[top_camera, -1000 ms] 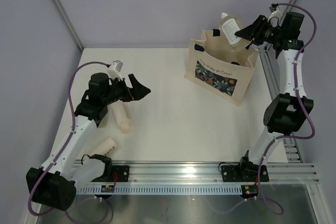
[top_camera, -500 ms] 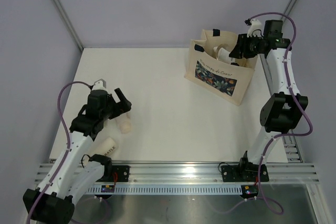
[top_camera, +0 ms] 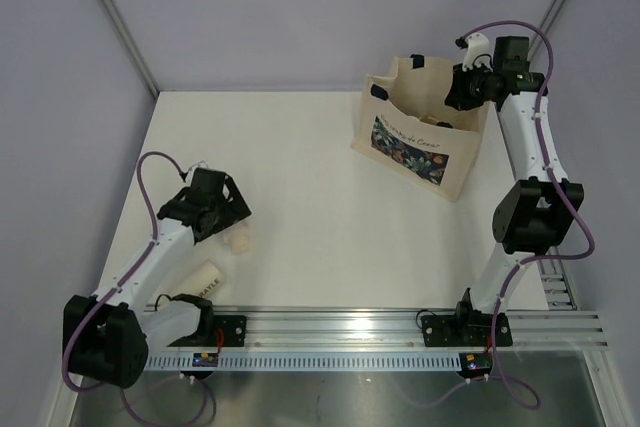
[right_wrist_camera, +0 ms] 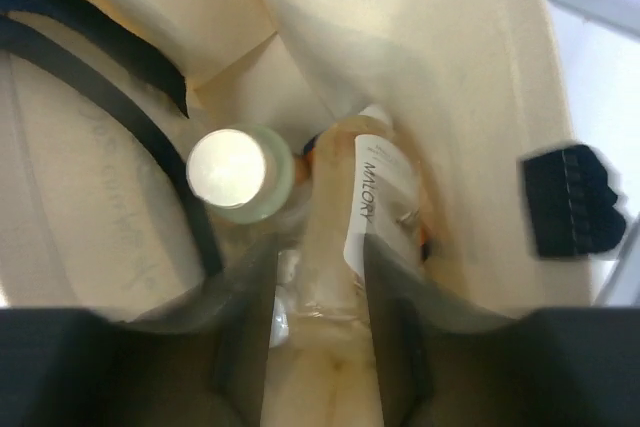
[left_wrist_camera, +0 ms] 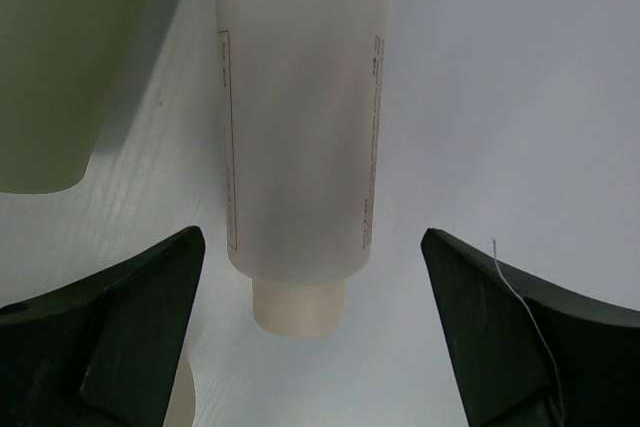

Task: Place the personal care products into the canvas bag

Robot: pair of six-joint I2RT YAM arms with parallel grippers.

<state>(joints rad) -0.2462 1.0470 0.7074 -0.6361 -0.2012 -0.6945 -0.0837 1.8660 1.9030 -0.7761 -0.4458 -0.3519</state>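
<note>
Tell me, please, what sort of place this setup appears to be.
Most likely a robotics lab work cell: a white tabletop enclosed by plain grey wall panels, with two white robot arms bolted to a slotted aluminium rail at its near edge.

The bag (top_camera: 472, 142) is matt cream canvas cloth with flat navy webbing handles (right_wrist_camera: 100, 57) and a smoother dark print (top_camera: 411, 137) on its front. Inside it, the bottle (right_wrist_camera: 345, 247) is clear, glossy plastic with a white label that looks like paper, beside a smooth white cap (right_wrist_camera: 228, 169) that catches the light. The tube (left_wrist_camera: 300, 147) is smooth, frosted, matt white plastic on a matt white table (top_camera: 320, 217), the left fingers (left_wrist_camera: 110, 327) are matt black plastic, and the rail (top_camera: 380, 330) is ribbed bare metal with a dull sheen.
</note>
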